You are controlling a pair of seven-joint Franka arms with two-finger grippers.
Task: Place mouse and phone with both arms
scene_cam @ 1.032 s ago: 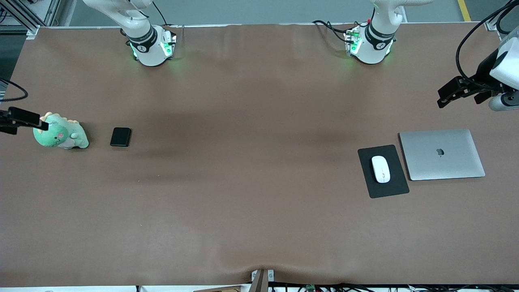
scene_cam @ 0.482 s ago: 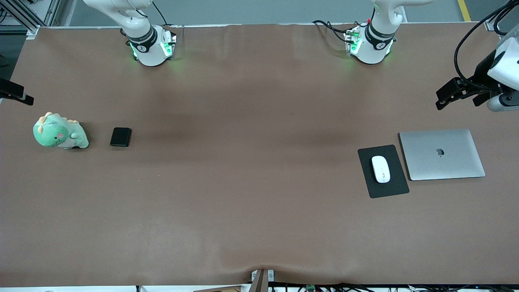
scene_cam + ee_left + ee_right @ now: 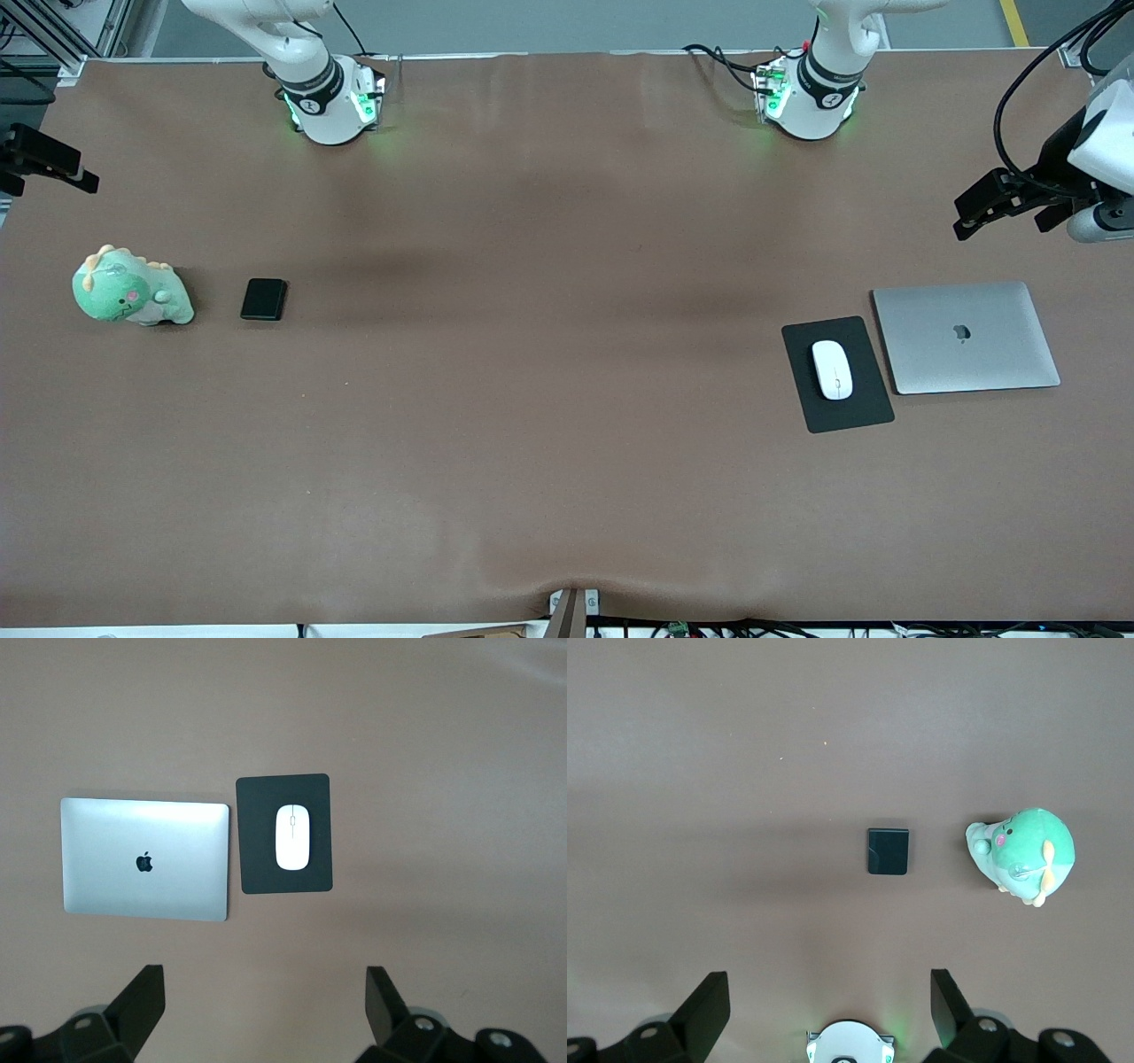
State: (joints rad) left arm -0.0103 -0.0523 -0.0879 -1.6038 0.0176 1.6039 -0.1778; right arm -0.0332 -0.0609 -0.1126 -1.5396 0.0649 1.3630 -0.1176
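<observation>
- Over the last second the right end effector (image 3: 49, 164) has pulled away from the plush dinosaur (image 3: 131, 290), rising toward the right arm's end of the desk (image 3: 567, 496); it now hangs over the desk edge, farther from the front camera than the toy.
- The left end effector (image 3: 1005, 202) has barely shifted and hangs over the left arm's end, above the strip of desk just past the laptop (image 3: 966, 337).
- Judgement: both objects look set down and the right arm is backing off, so the task seems at or near its end.
- The phone (image 3: 264, 299) lies flat on the desk near the dinosaur, on the toy's side toward the desk centre, clear of it.
- The mouse (image 3: 832, 369) sits on the black pad (image 3: 837, 412), which lies just beside the laptop.
- Both end effectors have fingers spread wide and hold nothing; each wrist view looks straight down, the left fingers framing bare desk and the right fingers a white robot base.
</observation>
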